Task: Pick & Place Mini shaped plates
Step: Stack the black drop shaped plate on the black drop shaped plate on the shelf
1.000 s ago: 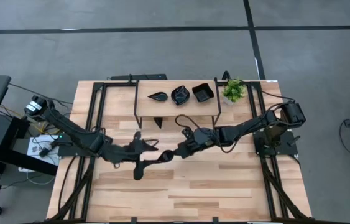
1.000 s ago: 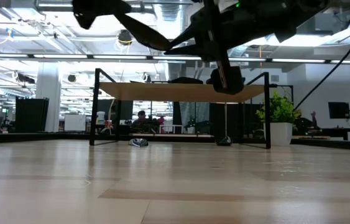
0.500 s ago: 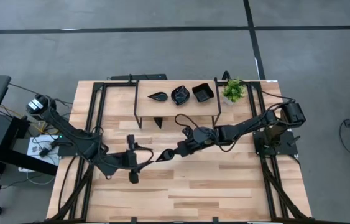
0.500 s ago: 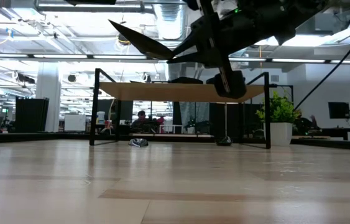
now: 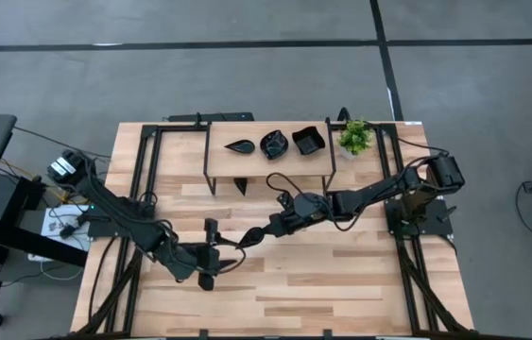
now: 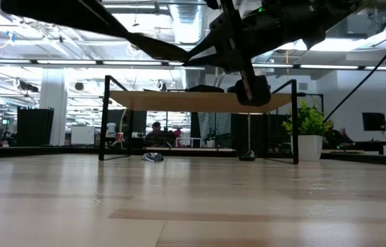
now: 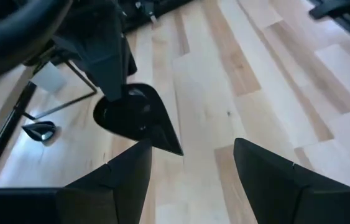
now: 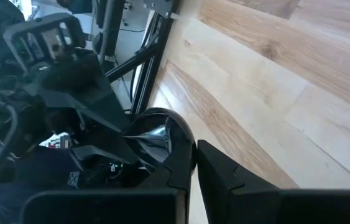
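Held off the surface (image 5: 341, 274), above its middle: teardrop plate (image 7: 134, 115), pinched at its round end by the right jaws, pressed almost together on the rim. Pointed tip aimed left, toward the left jaws. Left jaws spread wide, gripping nothing, just left of that tip and level with it, clear of it. Judged to be a handover in mid-air, or a clearing of the way; not possible to tell which.

Already resting on the shelf (image 5: 218, 130) at the far edge: a leaf plate (image 5: 240, 146), a scalloped plate (image 5: 274, 144), a square plate (image 5: 308, 142). Beside the shelf on the right: a potted plant (image 5: 355, 138). Beneath the shelf: two small dark things, too small to name.

Risks, as judged:
- Glossy rim gripped at one end only, so likely to pivot or slip; a drop from that height onto bare wood could chip or skid.
- If passed across: opening on the right before closing on the left would let go of it. Closing on the narrow tip alone would give poor purchase.
- Left and right jaws near each other; a small misjudged advance could knock the tip and twist the plate loose.
- Little room left on the shelf; a careless placing could nudge the three others or the plant.
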Available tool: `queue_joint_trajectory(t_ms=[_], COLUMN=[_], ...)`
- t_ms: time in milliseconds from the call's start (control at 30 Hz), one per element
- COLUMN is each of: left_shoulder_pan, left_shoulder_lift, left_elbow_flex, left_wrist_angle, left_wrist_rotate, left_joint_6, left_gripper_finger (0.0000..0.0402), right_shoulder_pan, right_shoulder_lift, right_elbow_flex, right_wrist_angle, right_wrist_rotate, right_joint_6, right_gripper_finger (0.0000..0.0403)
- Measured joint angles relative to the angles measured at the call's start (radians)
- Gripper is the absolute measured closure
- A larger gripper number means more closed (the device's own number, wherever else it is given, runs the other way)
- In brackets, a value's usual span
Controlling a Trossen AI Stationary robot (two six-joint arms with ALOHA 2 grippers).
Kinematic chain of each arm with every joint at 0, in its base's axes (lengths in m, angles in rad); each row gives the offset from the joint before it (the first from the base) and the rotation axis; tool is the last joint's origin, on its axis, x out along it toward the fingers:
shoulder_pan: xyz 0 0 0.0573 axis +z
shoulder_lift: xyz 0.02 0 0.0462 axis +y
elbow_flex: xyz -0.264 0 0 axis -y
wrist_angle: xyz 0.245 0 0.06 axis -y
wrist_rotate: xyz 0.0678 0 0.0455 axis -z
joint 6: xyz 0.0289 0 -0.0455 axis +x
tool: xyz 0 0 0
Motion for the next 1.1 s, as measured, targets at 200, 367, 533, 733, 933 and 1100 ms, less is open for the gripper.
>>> queue_joint_trajectory(t_ms=[200,367,533,733,933,1100], left_shoulder_pan=[0.0,0.0,-0.004,-0.013,-0.013,-0.012], left_shoulder_lift=[0.01,0.01,0.01,0.01,0.011,0.011], left_elbow_flex=[0.0,0.0,0.0,0.0,0.0,0.0], left_wrist_angle=[0.004,0.012,0.063,0.119,0.119,0.127], left_wrist_rotate=[-0.051,-0.055,-0.055,-0.061,-0.121,-0.122], left_joint_6=[0.073,0.129,0.179,0.265,0.265,0.265], left_gripper_finger=[0.0172,0.0172,0.0172,0.0176,0.0176,0.0182], right_shoulder_pan=[-0.001,-0.001,-0.001,-0.001,-0.001,-0.002], right_shoulder_lift=[0.0,0.0,0.0,0.0,0.0,0.0], right_elbow_flex=[0.0,0.0,0.0,0.0,0.0,0.0], right_wrist_angle=[0.001,0.001,-0.002,-0.001,-0.001,-0.003], right_wrist_rotate=[0.0,0.0,-0.001,0.0,0.0,0.0], right_joint_6=[0.0,0.0,0.0,0.0,0.0,0.0], right_gripper_finger=[0.0385,0.0386,0.0389,0.0389,0.0389,0.0389])
